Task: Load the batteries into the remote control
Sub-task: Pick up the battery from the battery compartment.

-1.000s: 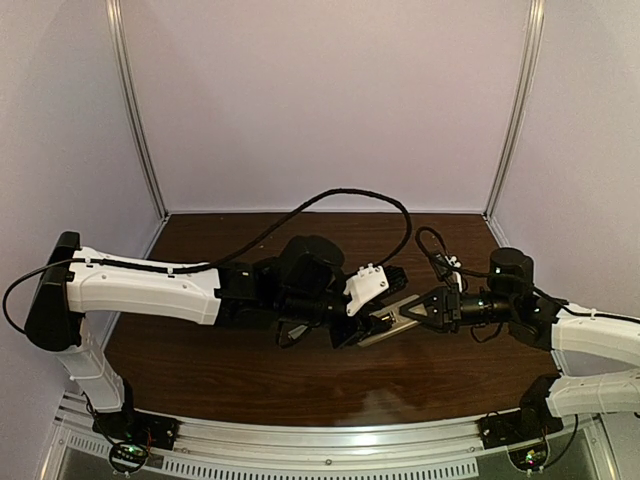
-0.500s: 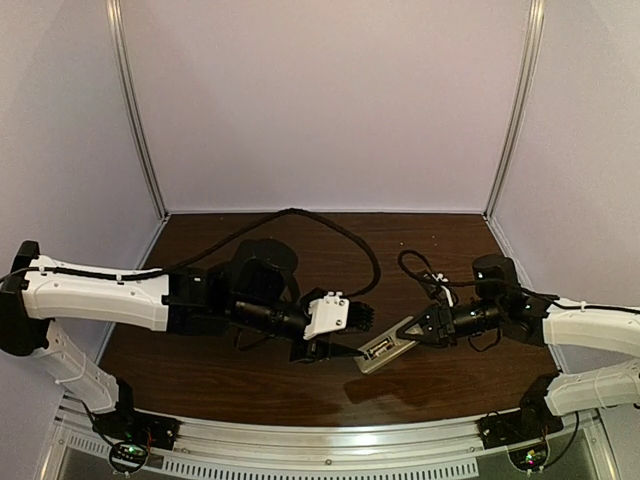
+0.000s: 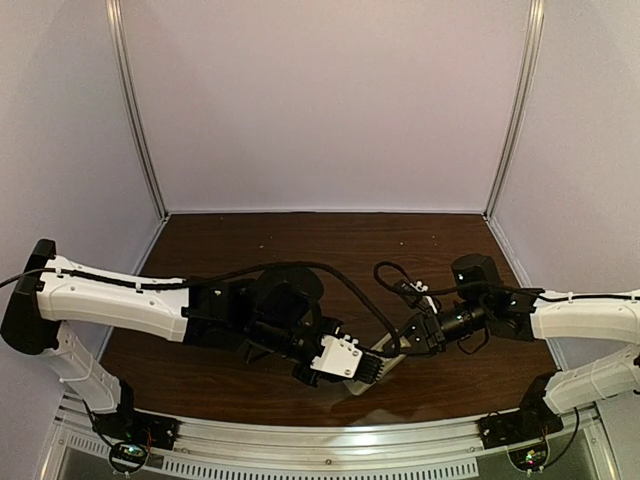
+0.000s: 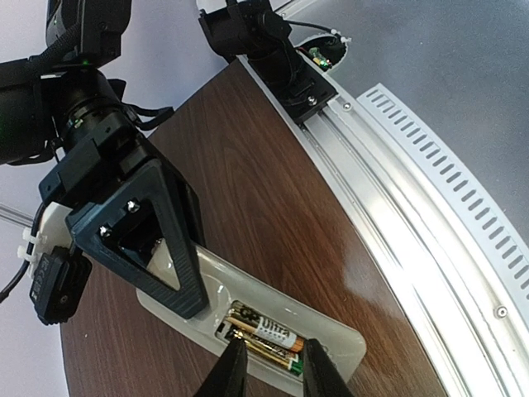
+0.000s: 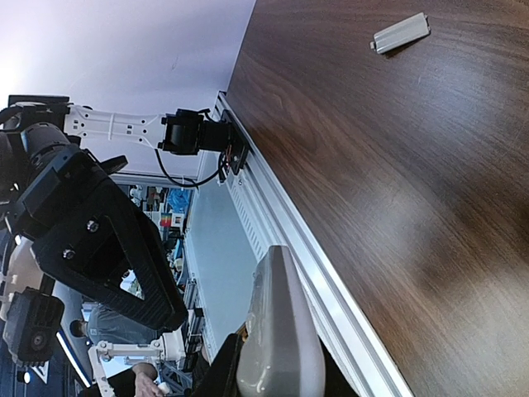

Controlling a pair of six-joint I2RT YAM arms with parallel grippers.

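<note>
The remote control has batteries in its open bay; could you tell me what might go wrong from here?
1. The right gripper clamps the remote control by one end only, so a push from the left gripper could lever it loose, close to the front edge of the table.
2. The left fingers straddle the batteries; one may not be fully seated and could pop out of the uncovered bay.
</note>
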